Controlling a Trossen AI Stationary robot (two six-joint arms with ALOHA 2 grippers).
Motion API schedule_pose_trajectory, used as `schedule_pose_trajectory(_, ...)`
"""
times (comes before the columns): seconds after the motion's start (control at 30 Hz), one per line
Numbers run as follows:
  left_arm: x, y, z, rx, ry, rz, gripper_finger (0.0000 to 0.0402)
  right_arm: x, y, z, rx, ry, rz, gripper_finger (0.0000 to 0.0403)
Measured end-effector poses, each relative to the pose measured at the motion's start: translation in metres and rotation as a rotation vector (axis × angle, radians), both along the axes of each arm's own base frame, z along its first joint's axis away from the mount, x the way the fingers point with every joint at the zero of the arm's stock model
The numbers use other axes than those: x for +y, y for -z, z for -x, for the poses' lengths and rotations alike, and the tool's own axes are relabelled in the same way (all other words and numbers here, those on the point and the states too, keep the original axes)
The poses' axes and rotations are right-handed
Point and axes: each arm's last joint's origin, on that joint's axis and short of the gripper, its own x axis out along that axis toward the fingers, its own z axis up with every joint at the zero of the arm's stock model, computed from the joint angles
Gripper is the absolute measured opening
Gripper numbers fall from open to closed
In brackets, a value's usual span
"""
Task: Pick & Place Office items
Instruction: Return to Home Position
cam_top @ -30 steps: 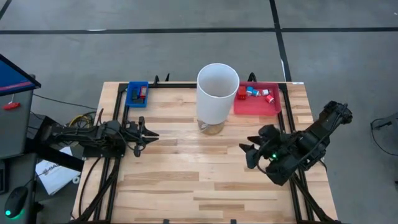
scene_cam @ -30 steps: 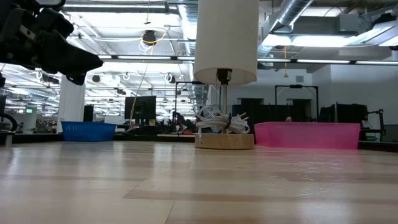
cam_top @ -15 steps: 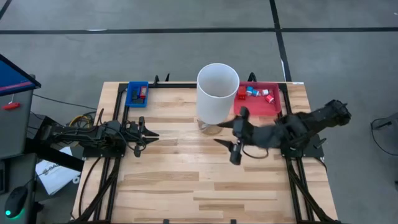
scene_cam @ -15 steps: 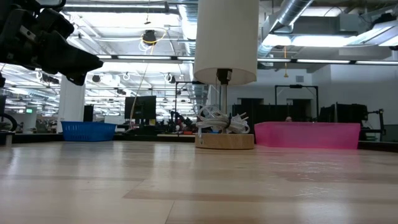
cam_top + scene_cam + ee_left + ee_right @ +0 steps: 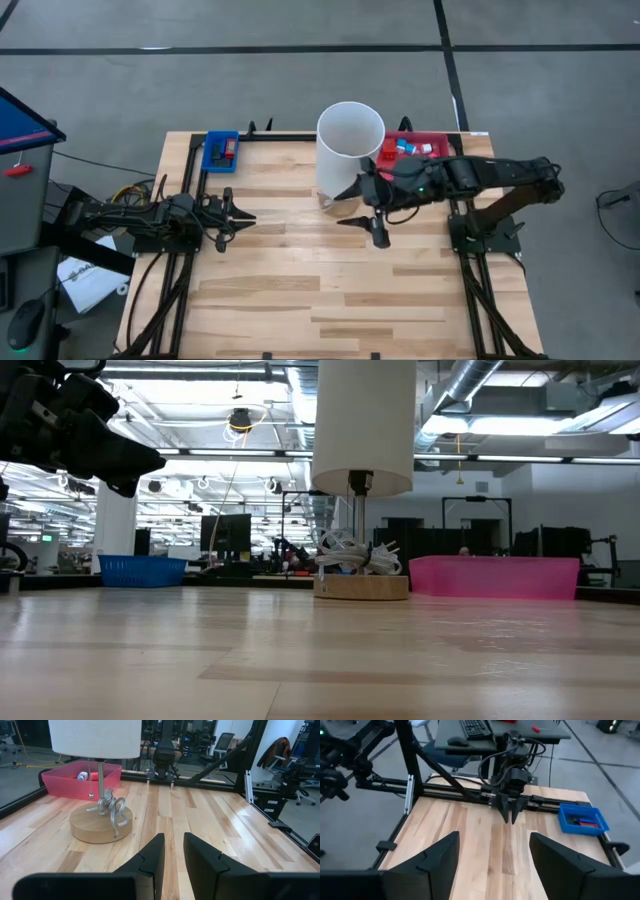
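From here, the tall lamp (image 5: 350,140) blocks the back middle of the surface (image 5: 300,290). The right arm (image 5: 470,178) stretches across in front of the red tray (image 5: 446,152), with the right end effector (image 5: 342,209) by the lamp's foot. The front half lies open.

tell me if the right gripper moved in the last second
Yes. In the high view the right gripper, jaws open, has swung leftward from the right side of the table toward its middle, ending right beside the white lamp.
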Motion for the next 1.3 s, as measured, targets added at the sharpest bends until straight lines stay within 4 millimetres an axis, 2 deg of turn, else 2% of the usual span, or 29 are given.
schedule_pose_trajectory(0.1,0.0,0.0,0.0,0.0,0.001,0.0,0.0067,-0.002,0.003,0.009,-0.054,-0.002,0.016,0.0235)
schedule_pose_trajectory(0.17,0.0,0.0,0.0,0.0,0.0,0.0,0.0067,-0.003,0.014,0.019,-0.108,0.001,-0.003,0.0235)
schedule_pose_trajectory(0.47,0.0,0.0,0.0,-0.001,0.001,0.0,0.0067,-0.024,0.1,0.079,-0.236,0.202,-0.118,0.0235)
schedule_pose_trajectory(0.63,0.0,0.0,0.0,0.0,0.001,0.0,0.0067,-0.033,0.135,0.115,-0.263,0.265,-0.238,0.0235)
schedule_pose_trajectory(0.83,0.0,0.0,0.0,-0.001,0.001,0.0,0.0067,-0.042,0.178,0.149,-0.272,0.318,-0.31,0.0235)
schedule_pose_trajectory(1.07,0.0,0.0,0.0,-0.001,0.001,0.0,0.0067,-0.05,0.224,0.178,-0.305,0.431,-0.407,0.0235)
schedule_pose_trajectory(1.3,0.0,0.0,0.0,0.0,0.001,0.0,0.0067,-0.054,0.248,0.197,-0.359,0.451,-0.45,0.0235)
